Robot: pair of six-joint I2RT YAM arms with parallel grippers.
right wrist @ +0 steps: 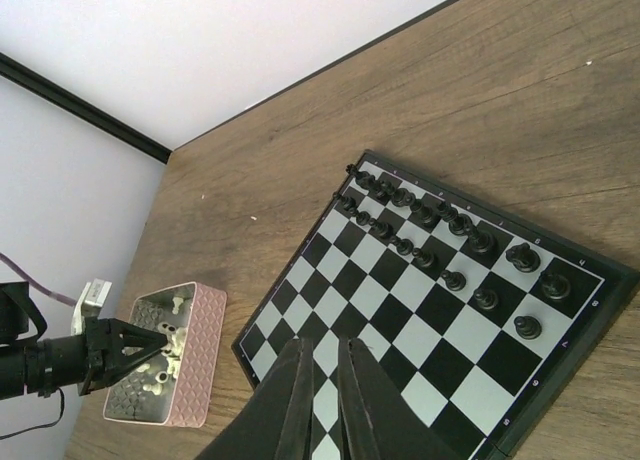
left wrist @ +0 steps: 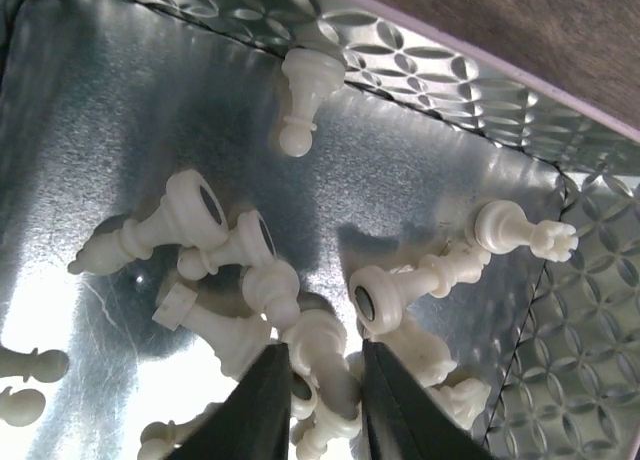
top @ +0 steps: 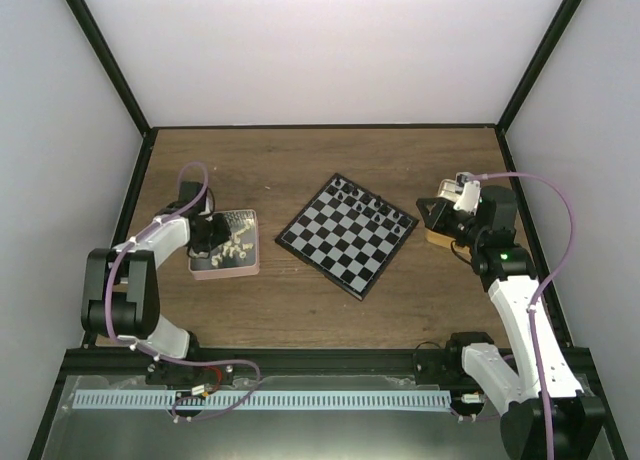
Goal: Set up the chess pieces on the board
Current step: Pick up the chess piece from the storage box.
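The board (top: 340, 248) lies tilted mid-table; it also shows in the right wrist view (right wrist: 400, 310). Black chess pieces (top: 372, 205) stand in two rows along its far-right side (right wrist: 440, 225). Cream-white chess pieces (top: 236, 242) lie in a heap in the pink tray (top: 225, 272) with a silvery inside (left wrist: 450, 70). My left gripper (top: 215, 235) is down in the tray; in the left wrist view it (left wrist: 322, 348) is shut on one lying white piece (left wrist: 325, 365). My right gripper (top: 434, 212) hovers right of the board, its jaws (right wrist: 323, 345) shut and empty.
A tan box (top: 440, 238) sits under my right gripper at the table's right side. The pink tray (right wrist: 195, 360) stands left of the board. Black frame posts and white walls close in the table. Bare wood lies between tray and board.
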